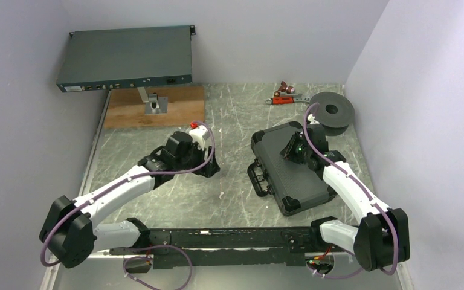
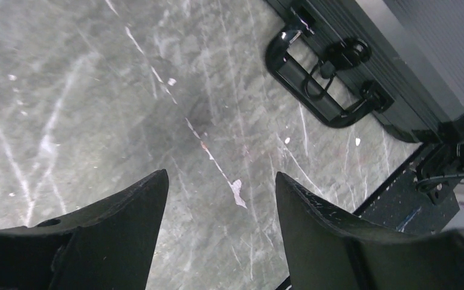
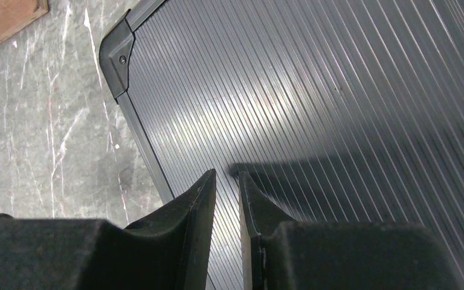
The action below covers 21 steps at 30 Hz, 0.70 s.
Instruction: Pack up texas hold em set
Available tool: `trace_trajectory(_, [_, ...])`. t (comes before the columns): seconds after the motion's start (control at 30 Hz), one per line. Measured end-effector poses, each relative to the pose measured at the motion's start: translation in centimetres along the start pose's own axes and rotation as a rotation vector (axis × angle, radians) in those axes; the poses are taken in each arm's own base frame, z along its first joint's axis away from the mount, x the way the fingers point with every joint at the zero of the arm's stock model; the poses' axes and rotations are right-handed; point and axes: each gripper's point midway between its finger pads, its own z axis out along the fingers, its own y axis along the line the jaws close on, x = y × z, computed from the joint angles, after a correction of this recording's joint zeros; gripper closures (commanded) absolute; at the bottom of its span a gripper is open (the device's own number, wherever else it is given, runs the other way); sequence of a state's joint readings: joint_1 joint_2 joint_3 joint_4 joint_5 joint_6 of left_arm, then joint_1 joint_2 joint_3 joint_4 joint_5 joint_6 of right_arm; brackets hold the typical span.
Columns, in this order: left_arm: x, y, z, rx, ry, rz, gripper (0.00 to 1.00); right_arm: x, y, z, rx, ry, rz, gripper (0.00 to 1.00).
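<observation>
The black hard case (image 1: 278, 166) of the texas hold em set lies closed and flat on the table, right of centre, with its handle (image 1: 257, 179) toward the left. The card boxes, chips and discs are out of view. My right gripper (image 1: 293, 148) hovers just above the ribbed lid (image 3: 308, 90) near its far left corner. Its jaws (image 3: 227, 173) stand nearly together with nothing between them. My left gripper (image 1: 208, 169) is over bare table left of the handle (image 2: 320, 78). Its fingers (image 2: 220, 174) are spread wide and empty.
A grey rack unit (image 1: 127, 60) on a stand sits on a wooden board (image 1: 157, 106) at the back left. A black spool (image 1: 332, 110) and a red-handled tool (image 1: 287, 96) lie behind the case. A black rail (image 1: 229, 241) runs along the near edge.
</observation>
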<state>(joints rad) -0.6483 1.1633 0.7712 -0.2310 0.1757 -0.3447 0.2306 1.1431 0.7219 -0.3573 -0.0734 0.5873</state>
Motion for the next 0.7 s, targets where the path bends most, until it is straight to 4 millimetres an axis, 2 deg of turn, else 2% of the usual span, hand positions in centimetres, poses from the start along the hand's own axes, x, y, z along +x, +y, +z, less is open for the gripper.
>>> trace_trajectory(0.37, [3.8, -3.1, 4.2, 0.096, 0.097, 0.031, 0.52, -0.1, 0.2, 0.0, -0.018, -0.014, -0.001, 0.76])
trace_trajectory(0.7, [6.1, -3.1, 8.8, 0.092, 0.165, -0.001, 0.65, -0.1, 0.2, 0.0, -0.024, -0.021, -0.002, 0.76])
